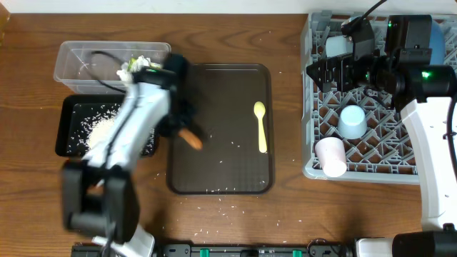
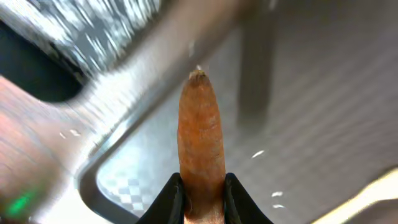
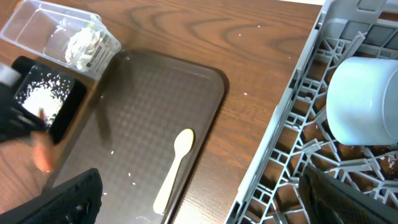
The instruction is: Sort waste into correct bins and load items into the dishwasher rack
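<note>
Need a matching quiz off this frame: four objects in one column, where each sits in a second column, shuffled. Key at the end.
Things:
1. carrot
2. spoon
3. pink cup
4. paper wad

Places:
A. inside the clear tub
B. lying flat on the brown tray
C. clamped in the left gripper
D. in the grey rack

Pairs: 1-C, 2-B, 3-D, 4-A
</note>
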Motion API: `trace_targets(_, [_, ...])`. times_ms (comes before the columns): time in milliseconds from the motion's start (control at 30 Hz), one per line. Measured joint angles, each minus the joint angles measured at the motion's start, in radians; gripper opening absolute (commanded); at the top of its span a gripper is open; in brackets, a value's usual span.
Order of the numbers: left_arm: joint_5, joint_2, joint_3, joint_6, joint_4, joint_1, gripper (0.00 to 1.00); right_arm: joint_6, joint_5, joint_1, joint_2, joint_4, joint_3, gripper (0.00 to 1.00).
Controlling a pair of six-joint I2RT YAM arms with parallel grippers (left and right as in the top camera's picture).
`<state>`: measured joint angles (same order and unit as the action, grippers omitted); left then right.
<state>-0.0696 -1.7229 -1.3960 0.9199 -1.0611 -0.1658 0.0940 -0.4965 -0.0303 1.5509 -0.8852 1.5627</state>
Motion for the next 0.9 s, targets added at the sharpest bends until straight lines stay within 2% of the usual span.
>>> trace_targets(167, [0.063,0.112,-0.02,-0.013,-0.001,0.212,0.1,0.0,0.0,0.0,0.0,0.004,0.0,0.99])
trace_targets(333, [0.124,0.072,-0.016,-0.011,0.057,0.432,0.1,0.0,0.0,0.0,0.0,0.003,0.0,0.99])
trace_targets(433, [0.129,0.015,-0.015,-0.012,0.098,0.513,0.11,0.0,0.0,0.0,0.0,0.001,0.0,0.99])
trace_targets(567, [0.105,-0.09,-0.008,-0.012,0.152,0.566,0.12,0.0,0.0,0.0,0.0,0.0,0.0,0.99])
trace_targets(833, [0.072,-0.232,-0.001,-0.012,0.179,0.57,0.17,0.0,0.0,0.0,0.0,0.006,-0.001,0.99])
trace_targets(900, [0.071,-0.242,-0.001,-0.014,0.179,0.57,0.25,0.0,0.0,0.0,0.0,0.006,-0.001,0.99])
